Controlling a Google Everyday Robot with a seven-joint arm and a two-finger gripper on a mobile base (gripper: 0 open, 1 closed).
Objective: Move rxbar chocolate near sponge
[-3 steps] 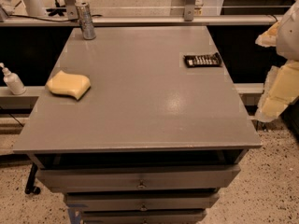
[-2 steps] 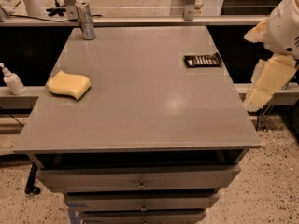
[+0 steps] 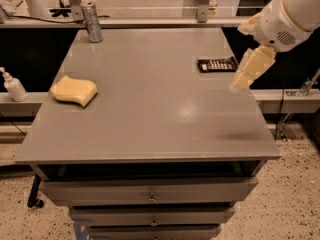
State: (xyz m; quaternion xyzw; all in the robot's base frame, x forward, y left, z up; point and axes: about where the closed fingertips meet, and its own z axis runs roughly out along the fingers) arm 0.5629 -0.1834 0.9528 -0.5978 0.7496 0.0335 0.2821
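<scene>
Compared with a second ago, your arm is reaching farther left. The pincer, which was hanging off the table's right side, is now hovering over the table's right edge. Nothing lying on the table has shifted.

The grey table is spreading out to the left of and below the pincer. Its drawers are sitting stacked under the top, well below the pincer. The white arm is coming in from the upper right corner, above and to the right of the pincer, and the cream-coloured pincer is pointing down and to the left from it. The pincer is spread wide open. It is carrying nothing that shows, and it is staying apart from every object.

The sponge is lying far to the left of the pincer, near the table's left edge. The rxbar chocolate is lying flat just to the left of the pincer and a little farther back. A gap is showing between the two, and the bar is sitting well apart from the sponge. A metal can is standing at the far left corner, far left of the pincer and behind it. A white pump bottle is standing off the table, farthest left of the pincer.
</scene>
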